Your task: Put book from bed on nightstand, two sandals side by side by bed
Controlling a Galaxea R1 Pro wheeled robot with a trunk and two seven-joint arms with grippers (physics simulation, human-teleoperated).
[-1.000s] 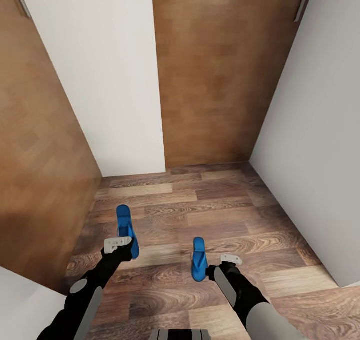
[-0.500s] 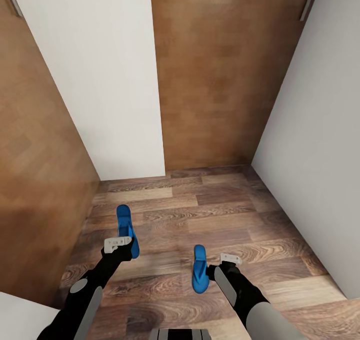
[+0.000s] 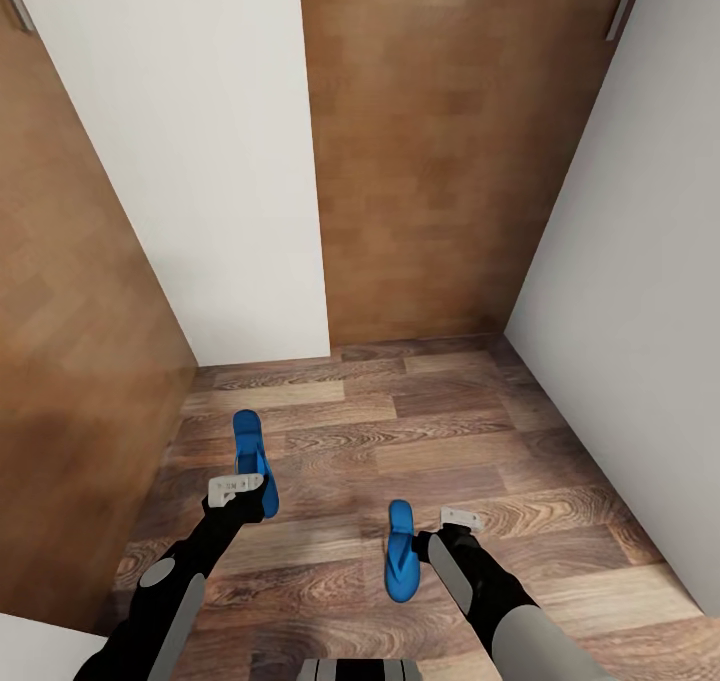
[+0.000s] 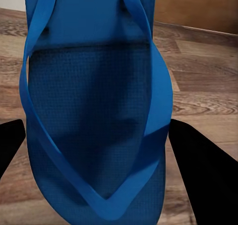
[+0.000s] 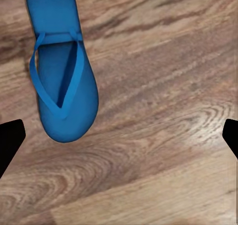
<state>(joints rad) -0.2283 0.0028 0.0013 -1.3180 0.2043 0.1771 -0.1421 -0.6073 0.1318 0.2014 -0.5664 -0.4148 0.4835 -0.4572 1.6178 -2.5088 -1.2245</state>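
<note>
Two bright blue sandals show here. One sandal (image 3: pixel 247 448) hangs above the wood floor with my left gripper (image 3: pixel 243 501) shut on its sides; in the left wrist view this sandal (image 4: pixel 94 111) spans the gap between the black fingers (image 4: pixel 198 170). The other sandal (image 3: pixel 400 553) lies flat on the floor just left of my right gripper (image 3: pixel 432 541). In the right wrist view that sandal (image 5: pixel 62 71) lies off to one side, and the right gripper (image 5: pixel 119 140) is open above bare planks. The book, the bed and the nightstand are out of view.
I face a narrow dead-end corner. A white wall panel (image 3: pixel 200 161) and a brown wooden door (image 3: pixel 440 161) close the far end. A brown wooden panel (image 3: pixel 70 361) runs along the left and a white wall (image 3: pixel 640 311) along the right. Wood-plank floor (image 3: pixel 450 431) lies between.
The whole view has shifted as the camera moved. The sandal on the floor has slid lower in the picture, nearer my right gripper. The left sandal stays fixed to the left gripper.
</note>
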